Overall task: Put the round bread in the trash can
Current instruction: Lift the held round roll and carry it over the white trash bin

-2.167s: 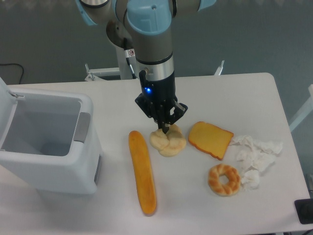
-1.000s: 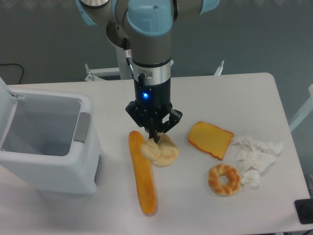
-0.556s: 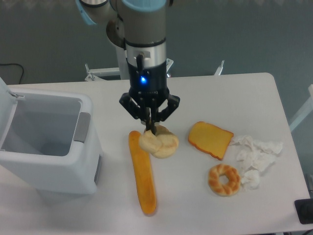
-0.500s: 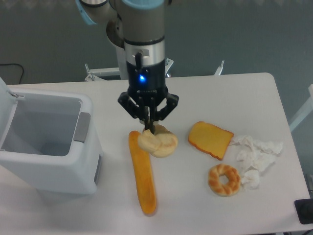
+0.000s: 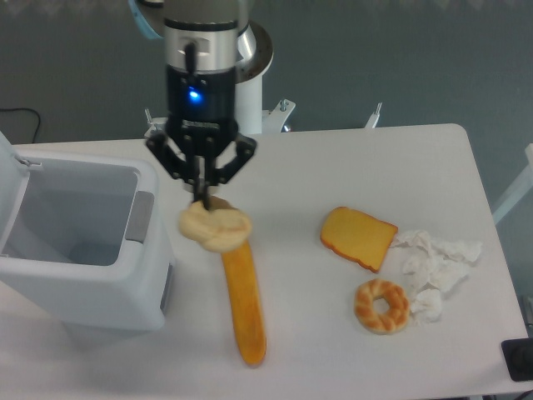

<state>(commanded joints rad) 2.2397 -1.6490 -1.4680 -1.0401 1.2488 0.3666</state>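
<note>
The round bread [image 5: 216, 227], pale cream and lumpy, hangs in the air from my gripper [image 5: 201, 200], which is shut on its top. It is above the table, over the upper end of the baguette. The trash can [image 5: 79, 242], a large white-grey bin with its lid up and its rectangular mouth open, stands at the left. The bread is just right of the bin's grey front handle [image 5: 139, 215], outside its mouth.
A long orange baguette [image 5: 242, 302] lies below the bread. A slice of toast [image 5: 357, 237], a ring donut [image 5: 381, 306] and crumpled white tissue [image 5: 435, 265] lie at the right. The bin's raised lid [image 5: 7, 167] is at the far left.
The gripper has lifted the round bread off the table and carried it left and up, from beside the toast to next to the trash can.
</note>
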